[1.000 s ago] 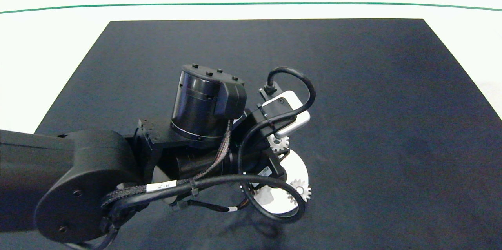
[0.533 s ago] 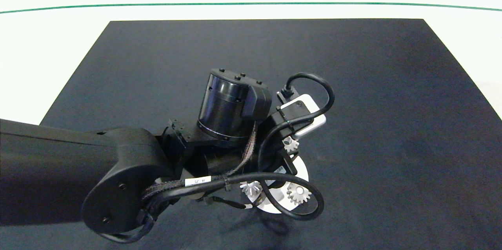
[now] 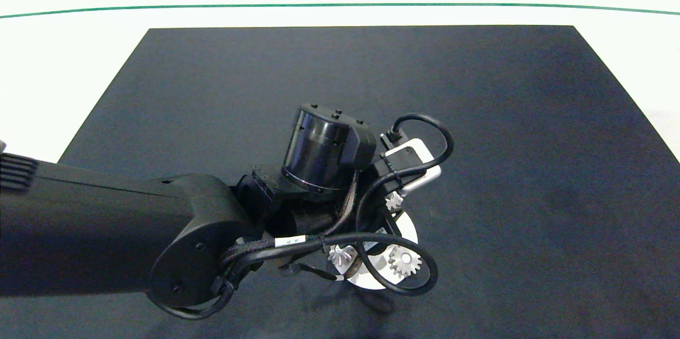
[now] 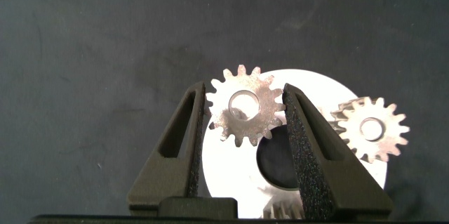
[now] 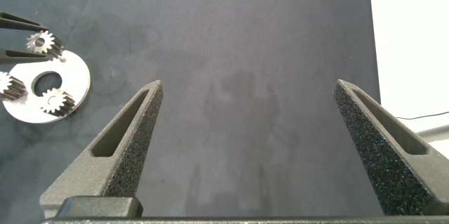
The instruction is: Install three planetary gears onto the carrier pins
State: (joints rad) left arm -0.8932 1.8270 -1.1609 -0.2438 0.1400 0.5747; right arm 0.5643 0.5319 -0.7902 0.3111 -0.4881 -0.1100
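Since a second ago the dark left arm [image 3: 159,232] has slid rightward over the flat white disc [image 3: 409,230]. Its left gripper [image 4: 244,115] clamps a small silvery toothed gear [image 4: 244,115] above the disc's twelve o'clock rim; two more silvery gears [image 4: 370,129] sit on pins. The right gripper [image 5: 249,104] hangs spread apart over the black mat [image 5: 266,55], the disc at ten o'clock.

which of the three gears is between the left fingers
The gear over the white disc's rim; the other two gears sit on the disc, free of the left gripper.
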